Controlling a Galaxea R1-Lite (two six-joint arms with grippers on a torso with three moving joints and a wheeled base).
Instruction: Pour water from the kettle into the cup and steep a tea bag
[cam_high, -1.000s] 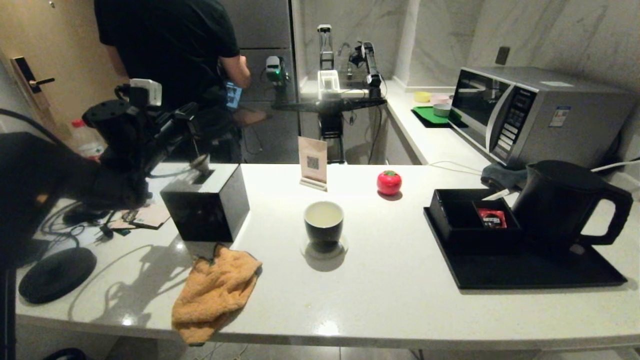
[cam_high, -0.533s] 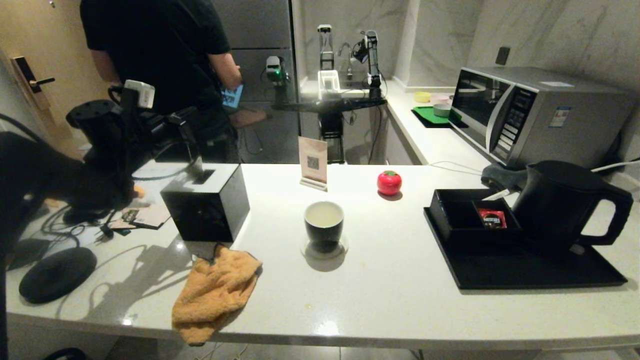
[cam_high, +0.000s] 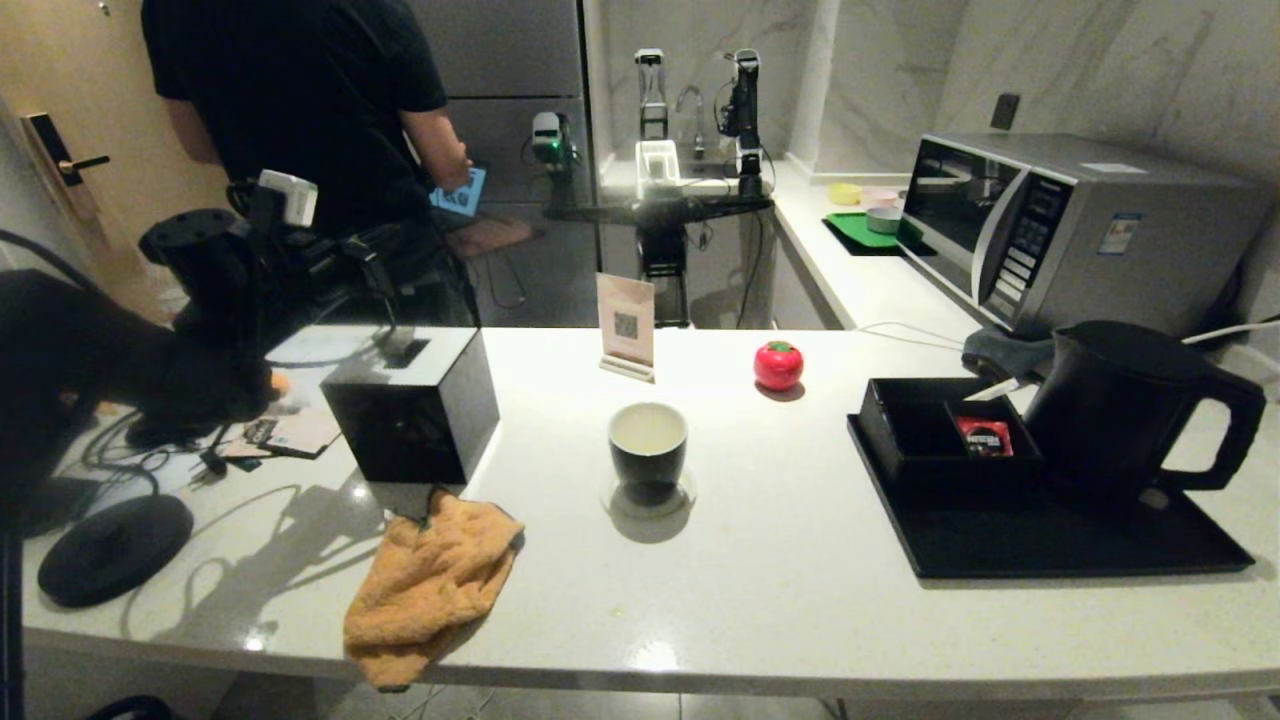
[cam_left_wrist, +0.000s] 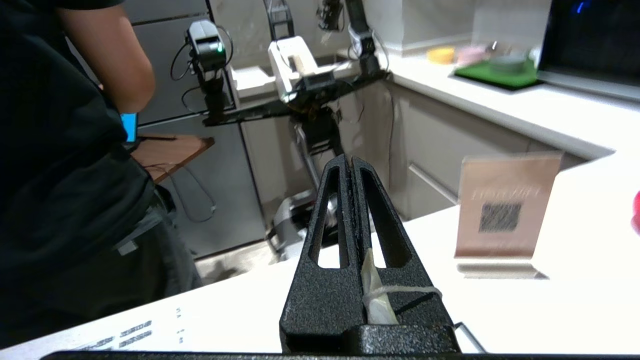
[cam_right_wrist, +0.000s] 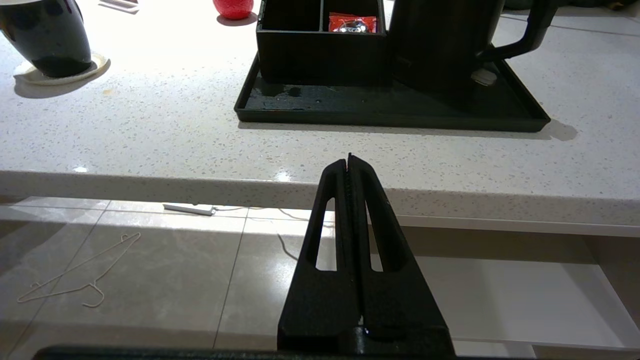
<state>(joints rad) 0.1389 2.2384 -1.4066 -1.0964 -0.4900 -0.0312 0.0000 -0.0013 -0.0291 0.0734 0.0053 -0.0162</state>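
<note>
Bare counter (cam_high: 780, 590) around my cup (cam_high: 647, 446).
My left fingers (cam_left_wrist: 367, 210) pinch a pale tea bag (cam_left_wrist: 376, 295); right fingers (cam_right_wrist: 372, 220) pressed together, in front of the counter edge.

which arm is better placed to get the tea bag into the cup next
Left. The left gripper is shut on a pale tea bag scrap and string, raised above the tissue box, on the cup's left. The right gripper is shut on nothing, in front of the counter edge.

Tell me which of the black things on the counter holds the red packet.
The compartmented black box on the black tray, beside the kettle; the red packet lies in its right compartment. The black tissue box shows none.
</note>
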